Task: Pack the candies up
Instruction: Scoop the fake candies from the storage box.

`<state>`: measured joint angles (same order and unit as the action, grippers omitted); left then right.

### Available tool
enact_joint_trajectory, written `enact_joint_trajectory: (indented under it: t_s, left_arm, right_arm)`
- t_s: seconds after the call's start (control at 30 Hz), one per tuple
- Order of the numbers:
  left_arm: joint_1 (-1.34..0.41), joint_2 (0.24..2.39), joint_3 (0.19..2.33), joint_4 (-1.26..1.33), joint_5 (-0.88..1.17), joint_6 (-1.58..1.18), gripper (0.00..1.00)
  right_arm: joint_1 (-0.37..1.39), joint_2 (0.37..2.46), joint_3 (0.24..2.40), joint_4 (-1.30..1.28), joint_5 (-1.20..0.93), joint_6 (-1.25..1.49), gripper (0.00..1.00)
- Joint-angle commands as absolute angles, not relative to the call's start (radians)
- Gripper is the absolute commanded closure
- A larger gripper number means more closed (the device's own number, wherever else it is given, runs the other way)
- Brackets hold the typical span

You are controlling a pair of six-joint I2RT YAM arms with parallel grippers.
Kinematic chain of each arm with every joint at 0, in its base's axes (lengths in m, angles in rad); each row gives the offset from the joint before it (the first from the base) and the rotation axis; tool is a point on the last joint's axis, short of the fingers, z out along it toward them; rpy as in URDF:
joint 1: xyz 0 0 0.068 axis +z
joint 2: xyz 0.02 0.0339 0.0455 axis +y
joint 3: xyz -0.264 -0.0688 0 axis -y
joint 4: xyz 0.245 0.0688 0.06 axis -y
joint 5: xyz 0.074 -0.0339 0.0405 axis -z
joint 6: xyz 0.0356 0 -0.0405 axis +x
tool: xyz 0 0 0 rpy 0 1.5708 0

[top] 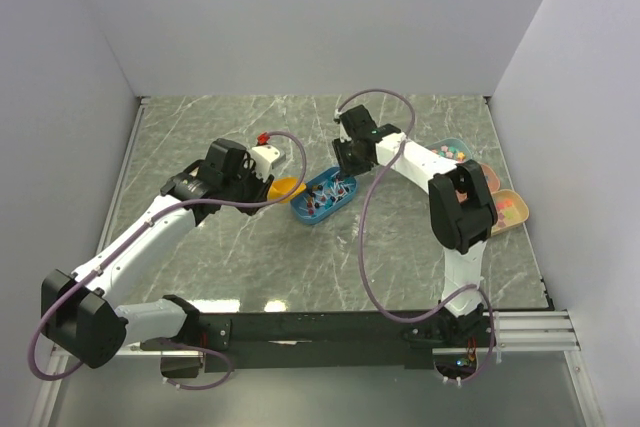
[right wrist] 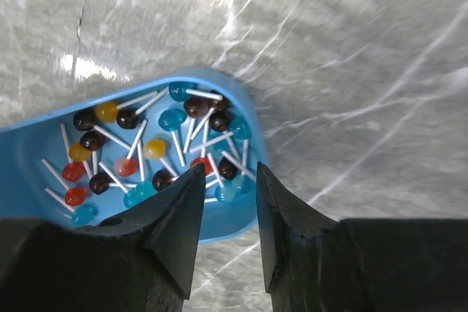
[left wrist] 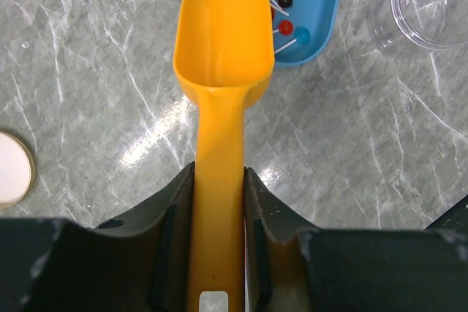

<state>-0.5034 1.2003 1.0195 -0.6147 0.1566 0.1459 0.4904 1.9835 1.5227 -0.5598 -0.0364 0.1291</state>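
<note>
L fingers pinching yellow scoop by handle | scoop axis aims at blue tray end; candies in tray, just ahead-right of mouth | R fingers part-spread over tray rim, grip: can't tell | L arm nearer for scoop-in

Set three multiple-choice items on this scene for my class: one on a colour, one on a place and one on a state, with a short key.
1. What colour is the scoop? A green; B white; C yellow-orange.
2. Where do the candies lie? A in the scoop; B in the blue tray; C in a cardboard box.
3. How is the left tool? A shut on the scoop's handle; B open, holding nothing; C shut on a candy.
Key: 1 C, plain in the left wrist view; 2 B, sweets on sticks fill the tray; 3 A, the handle sits clamped in it.
</note>
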Motion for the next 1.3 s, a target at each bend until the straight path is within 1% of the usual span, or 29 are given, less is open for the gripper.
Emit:
enact_joint_trajectory:
  t_s: [0.0,0.1,0.33,0.5,0.73,0.77,0.93,1.0,1.2,1.27]
  left_arm:
    - [-0.506,1.178,1.048,-0.607,0.17,0.17,0.99]
    - [-0.512,1.193,1.055,-0.617,0.176,0.169,0.99]
    - [-0.537,1.207,1.068,-0.635,0.175,0.19,0.99]
    - [-0.561,1.212,1.071,-0.647,0.164,0.219,0.99]
    - [-0.617,1.255,1.123,-0.704,0.109,0.27,0.99]
    - [-0.623,1.259,1.129,-0.712,0.08,0.276,0.99]
    - [-0.664,1.282,1.149,-0.747,0.003,0.316,0.99]
    - [-0.673,1.295,1.16,-0.764,-0.035,0.328,0.99]
    - [-0.69,1.33,1.209,-0.804,-0.09,0.377,0.99]
    - [-0.693,1.351,1.227,-0.83,-0.097,0.388,0.99]
  right_arm:
    - [0.482,1.91,1.523,-0.518,0.04,0.095,0.59]
    - [0.469,1.934,1.525,-0.52,0.054,0.077,0.59]
    - [0.448,1.982,1.516,-0.486,-0.089,0.055,0.6]
    - [0.448,2.0,1.494,-0.462,-0.118,0.052,0.63]
    - [0.442,1.988,1.459,-0.442,-0.114,0.026,0.77]
    - [0.443,1.98,1.45,-0.437,-0.11,0.029,0.77]
    - [0.456,1.936,1.382,-0.403,-0.066,0.028,0.9]
    - [0.46,1.913,1.364,-0.387,-0.051,0.021,0.93]
    - [0.486,1.858,1.305,-0.338,-0.003,0.009,1.0]
    - [0.495,1.845,1.295,-0.331,0.031,0.009,1.0]
